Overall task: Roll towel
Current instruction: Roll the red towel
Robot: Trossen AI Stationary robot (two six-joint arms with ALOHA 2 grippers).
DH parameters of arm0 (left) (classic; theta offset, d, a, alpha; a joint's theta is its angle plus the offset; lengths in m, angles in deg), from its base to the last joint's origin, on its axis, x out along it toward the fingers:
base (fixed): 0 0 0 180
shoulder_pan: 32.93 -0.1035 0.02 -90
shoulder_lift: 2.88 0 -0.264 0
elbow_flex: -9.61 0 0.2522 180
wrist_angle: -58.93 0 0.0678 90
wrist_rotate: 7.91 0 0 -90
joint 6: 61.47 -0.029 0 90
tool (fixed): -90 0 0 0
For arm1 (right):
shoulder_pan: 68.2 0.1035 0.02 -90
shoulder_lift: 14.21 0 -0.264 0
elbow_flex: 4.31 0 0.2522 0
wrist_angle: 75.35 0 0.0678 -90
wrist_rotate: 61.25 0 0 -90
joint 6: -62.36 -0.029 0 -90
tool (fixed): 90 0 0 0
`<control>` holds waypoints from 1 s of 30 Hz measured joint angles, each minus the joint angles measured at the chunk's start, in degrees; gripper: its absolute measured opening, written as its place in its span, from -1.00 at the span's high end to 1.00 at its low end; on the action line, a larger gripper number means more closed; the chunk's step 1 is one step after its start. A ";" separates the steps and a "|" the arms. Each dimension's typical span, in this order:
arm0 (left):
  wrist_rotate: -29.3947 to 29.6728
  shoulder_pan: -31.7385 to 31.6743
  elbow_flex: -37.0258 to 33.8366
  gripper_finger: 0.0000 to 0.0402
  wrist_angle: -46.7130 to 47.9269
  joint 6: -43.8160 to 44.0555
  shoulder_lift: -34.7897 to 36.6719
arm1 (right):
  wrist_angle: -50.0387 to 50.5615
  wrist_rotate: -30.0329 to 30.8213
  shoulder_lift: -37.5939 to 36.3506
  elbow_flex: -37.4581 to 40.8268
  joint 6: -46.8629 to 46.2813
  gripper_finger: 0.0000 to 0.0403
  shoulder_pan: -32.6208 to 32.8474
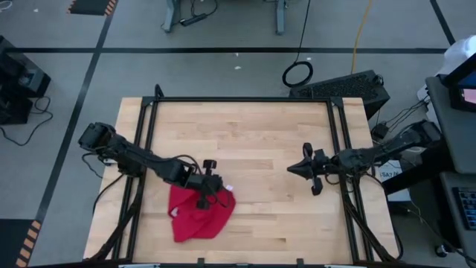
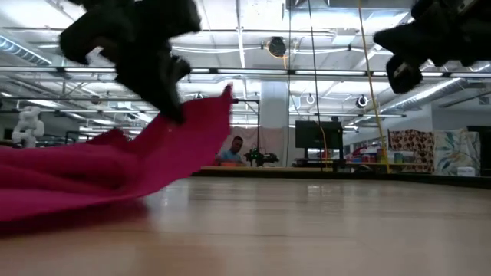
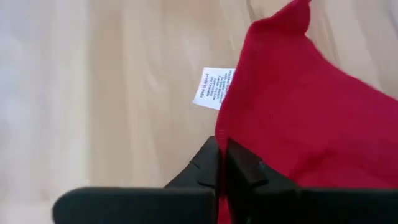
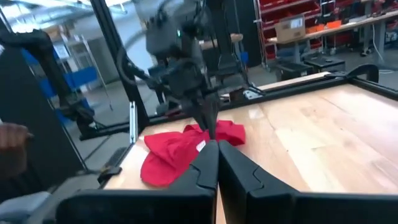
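Observation:
The red towel (image 1: 197,212) lies crumpled on the wooden table near its front left. It also shows in the low view (image 2: 115,172), in the left wrist view (image 3: 305,112) and in the right wrist view (image 4: 186,146). Its small white tag (image 3: 213,88) sticks out at one edge. My left gripper (image 1: 202,199) is shut on the towel's raised edge. My right gripper (image 1: 291,169) is shut and empty, held above the table right of the middle, clear of the towel. My left gripper pinches the towel's edge (image 3: 222,134) between its two fingers, close to the white tag. The fingers come from above, pointing down. The held part is raised into a peak (image 2: 219,107), while the rest of the towel lies slack on the table.
The bare wooden tabletop (image 1: 260,141) stretches beyond and to the right of the towel. A black frame (image 1: 245,100) runs along the table's far and side edges. A person sits far off in the room behind the table (image 2: 232,149).

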 joint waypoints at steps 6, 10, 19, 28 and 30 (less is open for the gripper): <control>9.32 -2.10 6.66 0.96 3.06 -2.91 0.04 | 2.34 0.38 15.70 -11.49 4.58 1.00 1.59; 13.75 -3.32 9.92 0.96 3.75 0.76 0.09 | 7.89 3.83 25.86 -19.33 4.66 0.91 1.79; 15.14 -3.54 13.57 0.96 3.79 0.07 0.09 | 9.09 10.61 41.56 -29.28 5.50 0.33 1.09; 15.20 -3.10 13.64 0.96 2.93 0.44 0.09 | 10.34 18.32 43.15 -32.40 10.39 -0.04 1.25; 15.20 -2.76 13.64 0.96 3.69 0.93 0.09 | 10.72 18.34 42.42 -32.40 10.07 -0.06 2.07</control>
